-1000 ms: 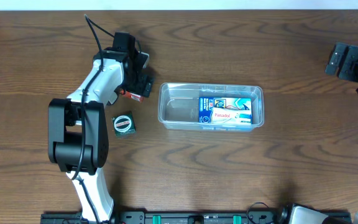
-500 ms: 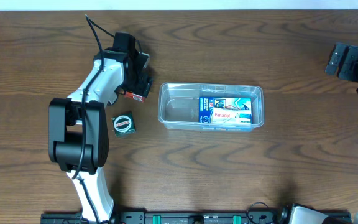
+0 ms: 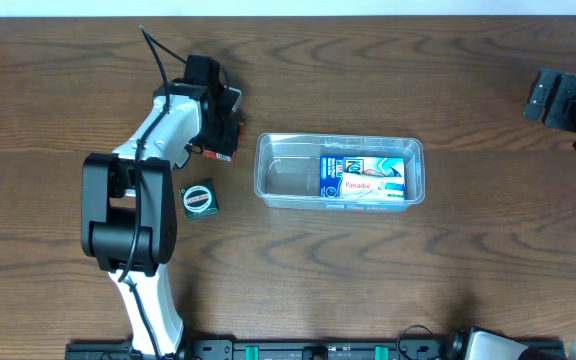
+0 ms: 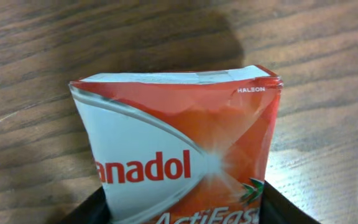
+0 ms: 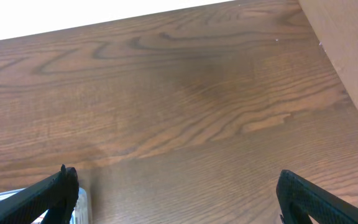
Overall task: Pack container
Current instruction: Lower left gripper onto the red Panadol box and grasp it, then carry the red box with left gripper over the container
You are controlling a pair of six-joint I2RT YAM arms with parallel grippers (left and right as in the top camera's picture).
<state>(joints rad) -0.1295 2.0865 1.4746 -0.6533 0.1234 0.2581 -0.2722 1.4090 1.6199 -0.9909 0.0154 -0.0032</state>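
Left end effector, barely shifted over the last second, is closed on the red Panadol box low over the counter. The container stands just right of it, half filled. Right end effector is wide open and empty. The lift has probably not begun.
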